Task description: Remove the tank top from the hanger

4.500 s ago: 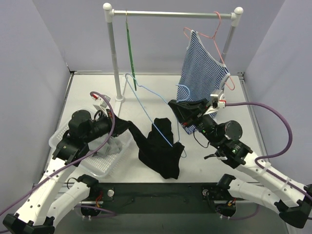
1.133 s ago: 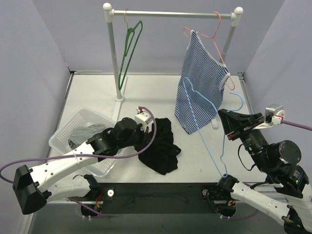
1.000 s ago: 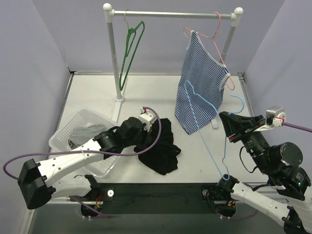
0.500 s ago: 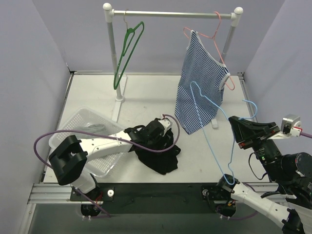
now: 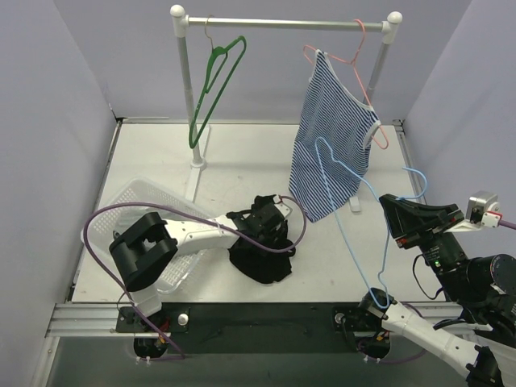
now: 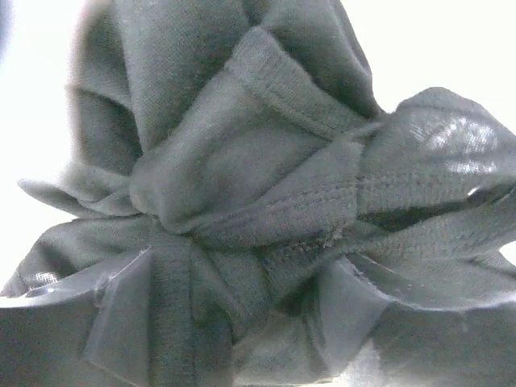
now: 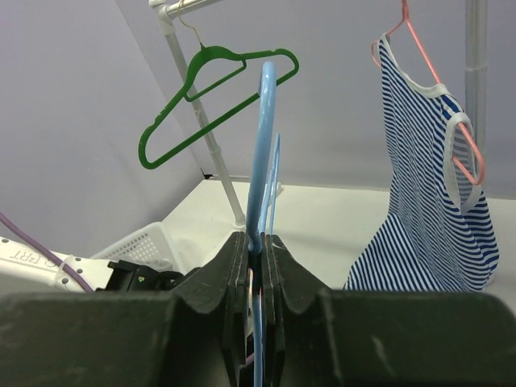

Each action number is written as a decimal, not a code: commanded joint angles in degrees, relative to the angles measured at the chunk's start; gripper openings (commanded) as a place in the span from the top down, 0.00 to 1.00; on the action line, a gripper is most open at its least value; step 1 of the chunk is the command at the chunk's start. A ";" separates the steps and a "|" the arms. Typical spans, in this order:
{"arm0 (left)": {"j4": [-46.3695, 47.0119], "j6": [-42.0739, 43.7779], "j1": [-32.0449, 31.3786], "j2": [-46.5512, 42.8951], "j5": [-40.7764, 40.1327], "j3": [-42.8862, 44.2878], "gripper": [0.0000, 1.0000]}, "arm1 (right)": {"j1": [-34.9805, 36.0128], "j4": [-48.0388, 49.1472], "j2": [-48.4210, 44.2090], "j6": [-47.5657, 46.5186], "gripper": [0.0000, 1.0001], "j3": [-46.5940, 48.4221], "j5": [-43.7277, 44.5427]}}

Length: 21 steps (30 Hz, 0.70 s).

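Observation:
A black tank top (image 5: pixel 262 260) lies bunched on the table, off any hanger. My left gripper (image 5: pixel 262 216) is pressed down into it. In the left wrist view its dark cloth (image 6: pixel 242 185) fills the frame, gathered in folds between the fingers of that gripper (image 6: pixel 242 322). My right gripper (image 5: pixel 391 219) is at the right, raised, and shut on a bare blue hanger (image 5: pixel 383 258). The right wrist view shows the gripper (image 7: pixel 260 242) with both jaws tight against the blue hanger's (image 7: pixel 264 145) wire.
A blue-and-white striped tank top (image 5: pixel 330 137) hangs on a pink hanger (image 5: pixel 355 48) on the rail (image 5: pixel 282 22), close to the blue hanger. A green hanger (image 5: pixel 214 81) hangs at the rail's left. A white basket (image 5: pixel 121 205) with cloth stands at the left.
My left arm has reached right from the basket onto the black tank top, which is now more bunched. My right gripper has moved the blue hanger to the right.

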 commanded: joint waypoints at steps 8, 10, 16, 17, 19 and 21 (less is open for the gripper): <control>-2.67 -4.15 -0.48 -10.38 -2.64 2.15 1.00 | 0.04 2.53 -1.68 1.26 1.00 -0.14 0.23; -3.02 -4.15 -0.48 -15.37 -3.34 3.12 1.00 | 0.12 2.62 -1.68 1.52 1.00 -0.32 0.23; -4.96 -4.14 1.98 -28.49 -6.77 5.58 1.00 | 0.04 2.53 -2.03 2.23 1.00 -0.58 -0.12; -4.96 -4.15 2.68 -30.16 -6.42 5.76 1.00 | 0.12 2.53 -2.12 2.14 1.00 -0.67 0.06; -5.66 -4.24 5.74 -34.71 -5.54 6.72 1.00 | 0.04 2.53 -2.12 2.31 1.00 -0.84 0.15; -7.85 -4.06 8.12 -37.28 -5.37 7.95 1.00 | 0.12 2.53 -1.86 2.40 1.00 -0.67 0.06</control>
